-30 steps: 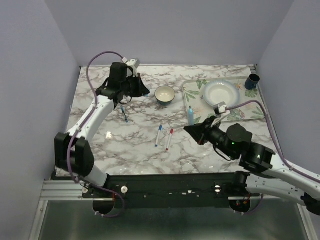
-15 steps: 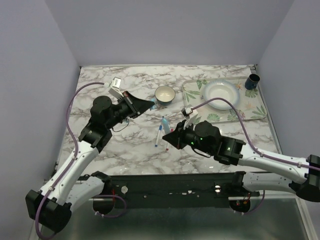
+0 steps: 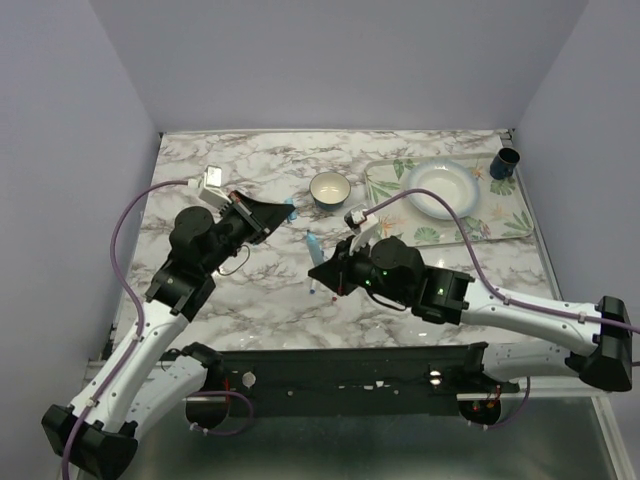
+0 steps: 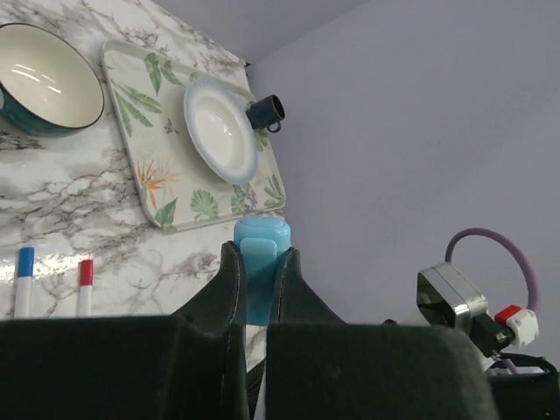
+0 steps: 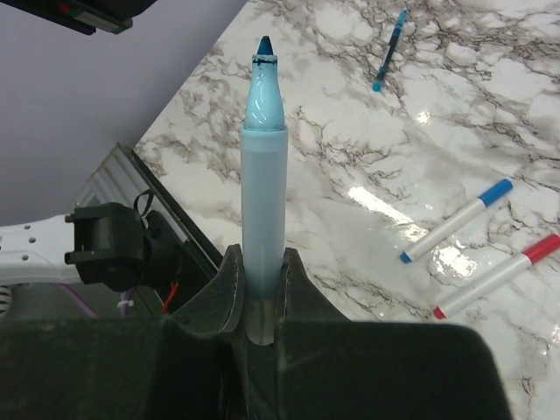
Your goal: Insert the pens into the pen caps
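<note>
So the left gripper [image 4: 259,255] is pinched tight on a light blue pen cap [image 4: 262,234], holding it up off the marble table [image 3: 250,290]. The right gripper [image 5: 262,259] is clamped round the lower barrel of an uncapped pen [image 5: 263,166], with the dark blue tip sticking out past the fingers. From the top view, cap and tip are near each other but not touching. A blue-ended pen [image 5: 455,221] and a red-ended pen [image 5: 494,276] lie side by side on the table, and a thin blue pen [image 5: 389,50] lies further off.

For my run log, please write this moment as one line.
left hand: shut on blue cap | right hand: shut on uncapped blue pen | pen and cap: apart
</note>
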